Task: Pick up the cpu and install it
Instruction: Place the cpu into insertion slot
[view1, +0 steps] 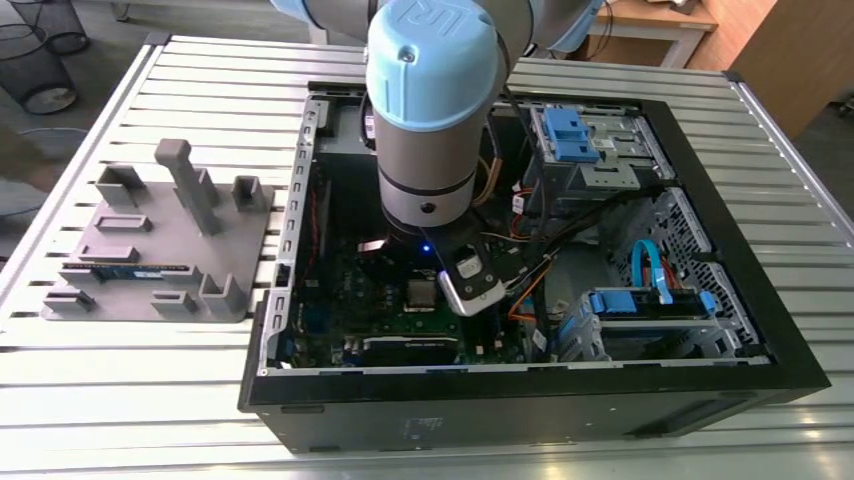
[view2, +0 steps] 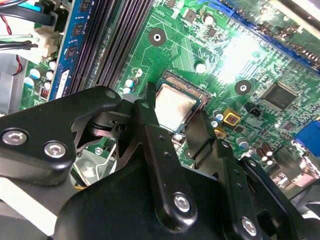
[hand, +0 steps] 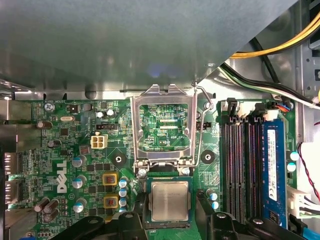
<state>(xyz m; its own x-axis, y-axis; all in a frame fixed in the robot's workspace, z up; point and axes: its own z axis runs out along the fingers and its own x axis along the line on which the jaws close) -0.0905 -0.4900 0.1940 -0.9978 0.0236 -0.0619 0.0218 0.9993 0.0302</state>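
Observation:
The cpu, a small square chip with a silvery-grey top, lies flat in the motherboard socket; it also shows in the second wrist view and the exterior view. My gripper straddles it, one black finger on each side, and a narrow gap seems to show between pads and chip edges. The hinged metal socket frame stands folded back, with its lever raised. In the exterior view the arm reaches straight down into the open computer case.
Memory slots and a blue memory stick run beside the socket. Yellow and black cables cross nearby. Drive bays with blue clips fill the case's side at the exterior view's right. A grey holder stands on the slatted table.

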